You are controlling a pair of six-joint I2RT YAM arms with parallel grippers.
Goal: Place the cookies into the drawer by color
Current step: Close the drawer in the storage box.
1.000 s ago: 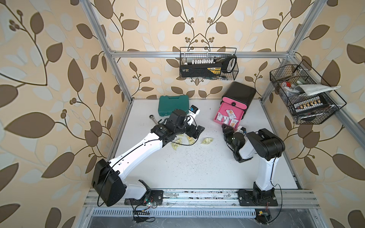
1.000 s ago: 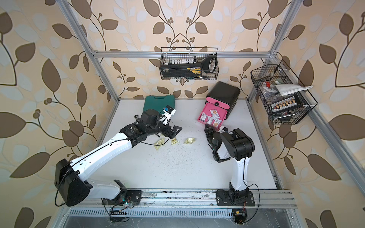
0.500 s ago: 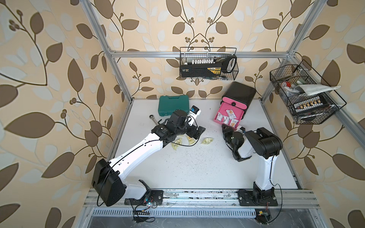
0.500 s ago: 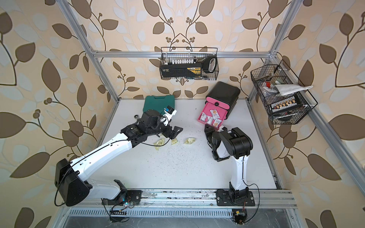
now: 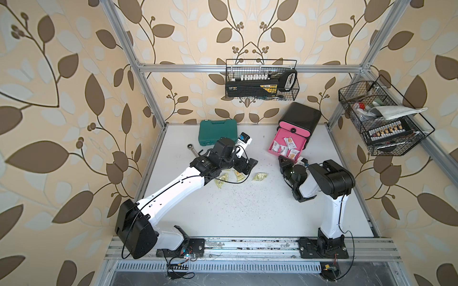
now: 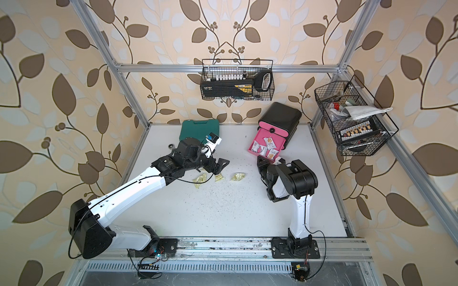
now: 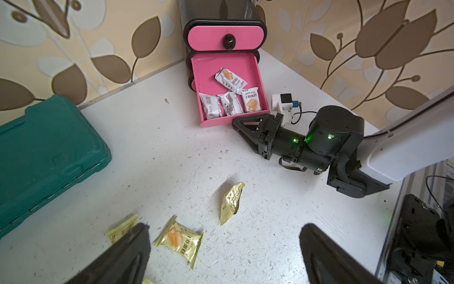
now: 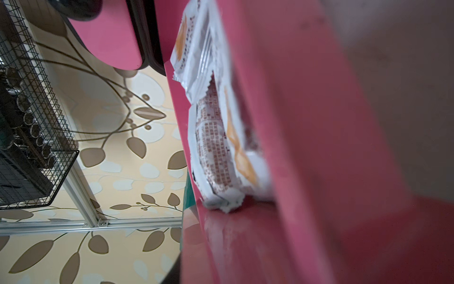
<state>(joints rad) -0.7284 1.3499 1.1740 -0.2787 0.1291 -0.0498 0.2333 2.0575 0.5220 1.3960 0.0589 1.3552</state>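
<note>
Between the open left jaws lies a yellow cookie (image 7: 179,241), apparently untouched.

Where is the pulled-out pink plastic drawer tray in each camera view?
In a top view: pulled-out pink drawer tray juts from the black cabinet at the back.
In a top view: the tray, same spot.
Left wrist: far side, whole tray visible.
Right wrist: blurred pink wall, very close.
Shared landmark: white cookie packets inside.

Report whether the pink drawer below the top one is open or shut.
Open. The drawer is pulled out from the black cabinet, showing four white cookie packets lying inside.
</note>
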